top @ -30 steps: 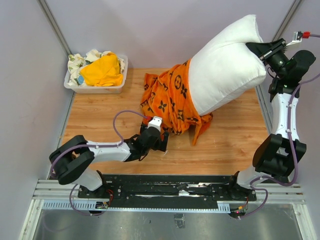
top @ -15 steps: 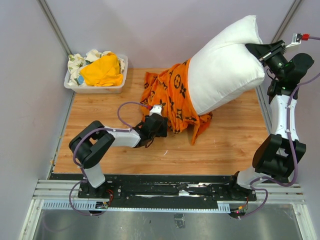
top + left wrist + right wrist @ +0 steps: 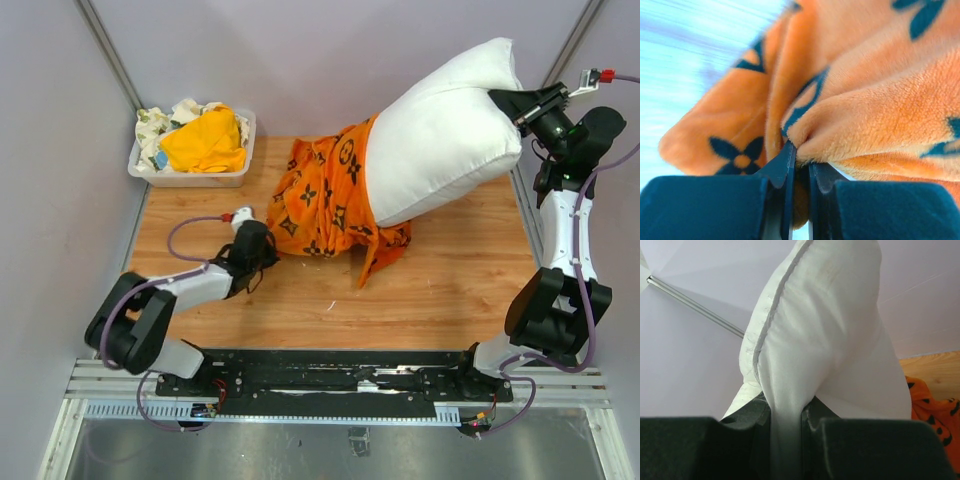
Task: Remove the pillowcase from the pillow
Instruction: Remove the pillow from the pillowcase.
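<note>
Our left gripper (image 3: 800,161) has dragged the pillowcase (image 3: 320,195) toward the table's (image 3: 450,290) left edge, clenched on a bunched fold, while the right gripper (image 3: 785,417) clamps the pillow's upper end; we judge the plush limp and light.

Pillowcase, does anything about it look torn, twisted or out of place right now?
Nothing torn. The pillowcase is bunched around the lower end of the tilted pillow, one flap trailing on the table. The left gripper pinches a fold; the right gripper holds the pillow's upper end up.
</note>
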Available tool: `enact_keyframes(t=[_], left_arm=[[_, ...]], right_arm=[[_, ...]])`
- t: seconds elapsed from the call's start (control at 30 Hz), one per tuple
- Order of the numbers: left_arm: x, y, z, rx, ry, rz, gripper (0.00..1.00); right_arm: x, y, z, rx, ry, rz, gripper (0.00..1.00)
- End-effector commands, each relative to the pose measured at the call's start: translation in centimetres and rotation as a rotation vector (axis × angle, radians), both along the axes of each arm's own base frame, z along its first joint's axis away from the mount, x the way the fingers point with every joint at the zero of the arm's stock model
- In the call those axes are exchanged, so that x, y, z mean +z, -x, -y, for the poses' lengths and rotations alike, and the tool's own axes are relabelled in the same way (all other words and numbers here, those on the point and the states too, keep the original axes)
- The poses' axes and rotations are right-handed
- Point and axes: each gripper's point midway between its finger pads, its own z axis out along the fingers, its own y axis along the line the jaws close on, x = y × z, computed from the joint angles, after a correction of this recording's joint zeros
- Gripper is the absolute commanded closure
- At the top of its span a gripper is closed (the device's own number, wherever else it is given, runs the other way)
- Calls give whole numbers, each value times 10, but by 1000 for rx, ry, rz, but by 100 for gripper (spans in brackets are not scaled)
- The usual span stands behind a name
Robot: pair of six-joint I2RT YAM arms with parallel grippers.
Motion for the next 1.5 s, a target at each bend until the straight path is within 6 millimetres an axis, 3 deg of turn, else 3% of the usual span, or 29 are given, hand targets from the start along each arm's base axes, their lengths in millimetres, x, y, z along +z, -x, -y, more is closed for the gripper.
enact_keyframes(t=[0.0,0.1,0.27,0.33,0.4,0.43,0.5,0.57,0.67,0.83,0.9,0.97,1.07,1.1,1.13,1.3,1.47], left_arm=[[13,13,-70,248,147,-22,90],[39,21,-110,366,224,71,89],[90,46,-173,604,147,249,87],[115,50,-175,572,151,351,83],[131,47,-159,443,150,402,73],[137,44,-147,353,145,410,61],[142,40,-131,239,131,390,23],[142,36,-130,235,112,352,6],[154,33,-139,284,97,380,2],[195,25,-140,297,151,531,1],[215,12,-125,230,189,568,1],[223,-9,-99,104,229,542,1],[229,-46,-62,-50,238,486,1],[222,-65,-51,-86,212,455,1],[235,-76,-40,-115,204,473,1],[216,-154,12,-234,150,384,1],[189,-210,25,-192,76,331,3]], right_arm=[[58,18,7,-57,28,192,99],[61,19,15,-73,19,197,99],[64,23,33,-92,-23,210,99],[62,23,34,-88,-31,212,99],[58,23,32,-85,-35,206,99],[56,23,31,-84,-33,204,99],[51,22,26,-77,-17,192,99],[43,20,16,-58,12,169,99],[30,15,-6,7,67,141,99],[10,15,-36,121,98,147,99],[4,16,-52,157,123,148,99],[-3,16,-72,198,173,140,99],[-13,18,-99,233,265,137,99],[-15,20,-108,246,283,136,99],[-17,21,-111,247,294,133,99],[-19,27,-125,273,310,136,99],[-25,30,-128,284,319,126,99]])
